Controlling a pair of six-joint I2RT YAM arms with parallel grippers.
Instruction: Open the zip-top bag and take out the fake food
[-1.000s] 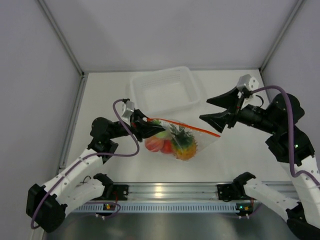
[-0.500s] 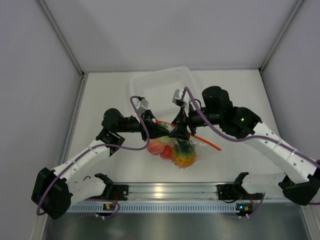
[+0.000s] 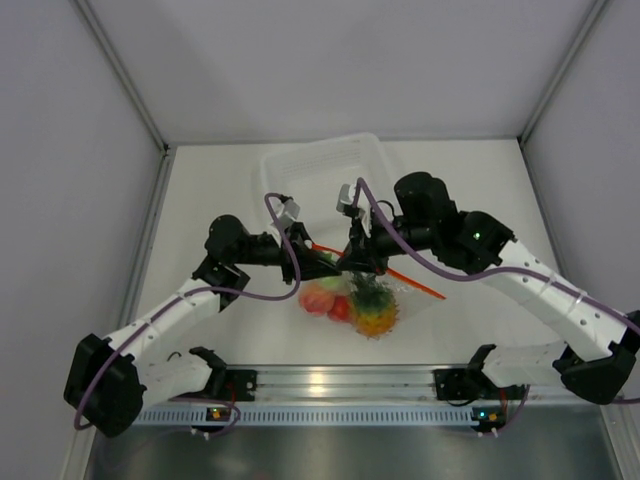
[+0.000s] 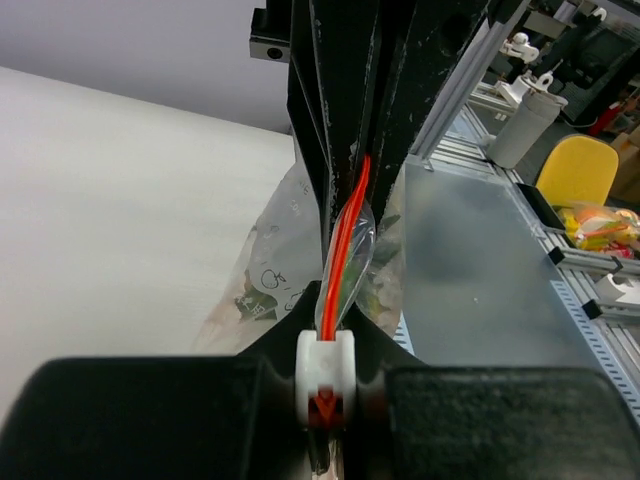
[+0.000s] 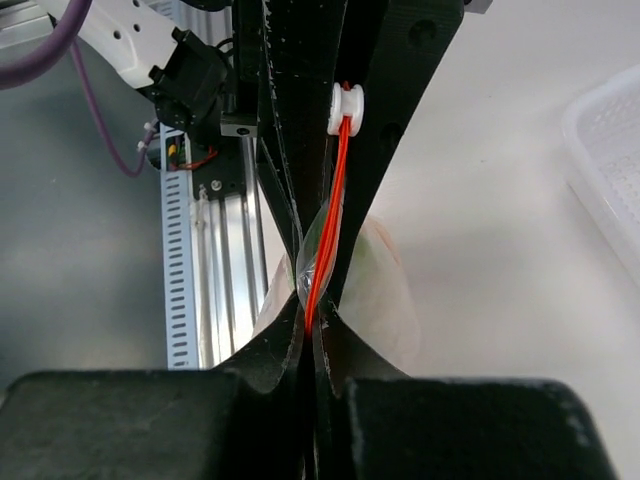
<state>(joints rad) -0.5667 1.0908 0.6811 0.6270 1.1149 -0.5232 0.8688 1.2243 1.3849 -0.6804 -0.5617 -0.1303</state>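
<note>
The zip-top bag hangs above the table between both grippers, its red-orange zip strip trailing off to the right. Inside it the fake food shows: an orange pineapple, a small red fruit and a peach-coloured fruit. My left gripper is shut on the white zip slider at the strip's left end. My right gripper is shut on the zip strip just beside it, facing the left one. The two grippers' fingertips almost touch.
A rigid clear tray stands on the white table behind the grippers. The aluminium rail with both arm bases runs along the near edge. Walls close in on the left and right.
My right arm swung in from the right, reached the zip strip next to the left gripper and shut on it. The left gripper kept its hold as the bag shifted a little.
</note>
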